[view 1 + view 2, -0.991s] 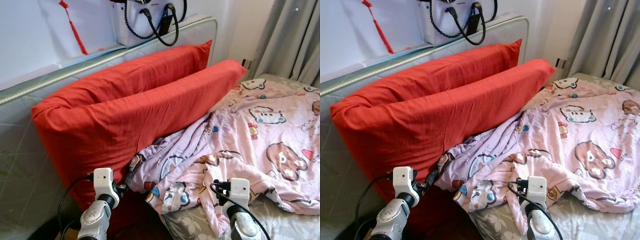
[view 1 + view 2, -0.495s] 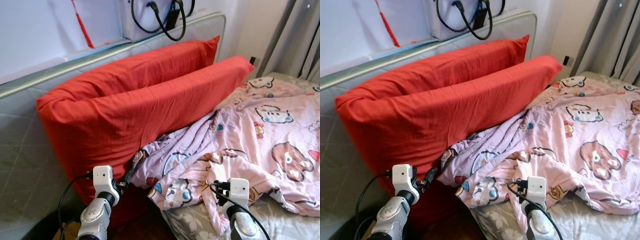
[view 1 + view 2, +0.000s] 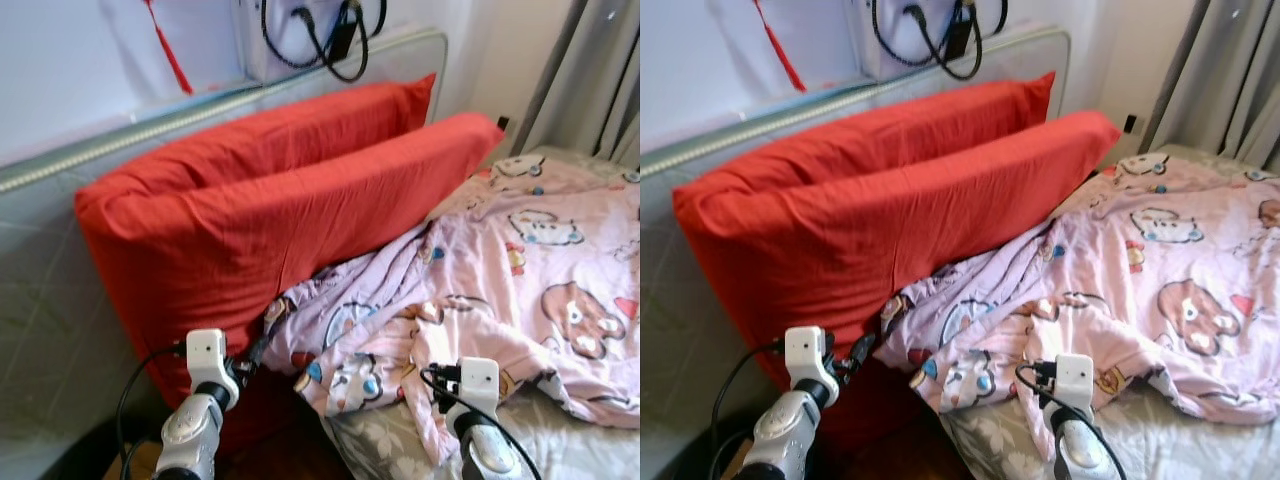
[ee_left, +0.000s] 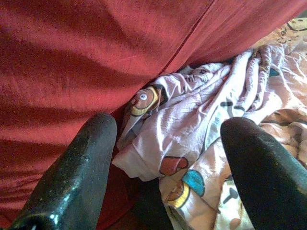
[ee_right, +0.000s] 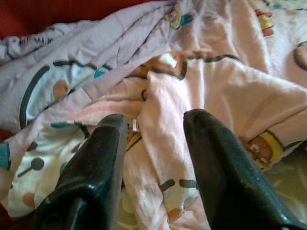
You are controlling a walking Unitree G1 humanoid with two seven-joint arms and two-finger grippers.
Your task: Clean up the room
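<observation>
The cartoon-print quilt (image 3: 520, 270) lay rumpled on the bed just below the red cushion (image 3: 270, 210). Both tools, left (image 4: 163, 167) and right (image 5: 153, 143), hovered spread apart over its crumpled edge; gripping it seemed next.

matt red cloth cushion (image 3: 270, 210), soft printed quilt (image 3: 520, 270)

red folded cushion: 1 | pink blanket (image 3: 520, 260): 1 | handbag (image 3: 300, 30): 1

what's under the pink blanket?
Under the pink blanket, a grey floral sheet shows at the near edge. The blanket covers the rest, so anything beneath it cannot be seen.
</observation>
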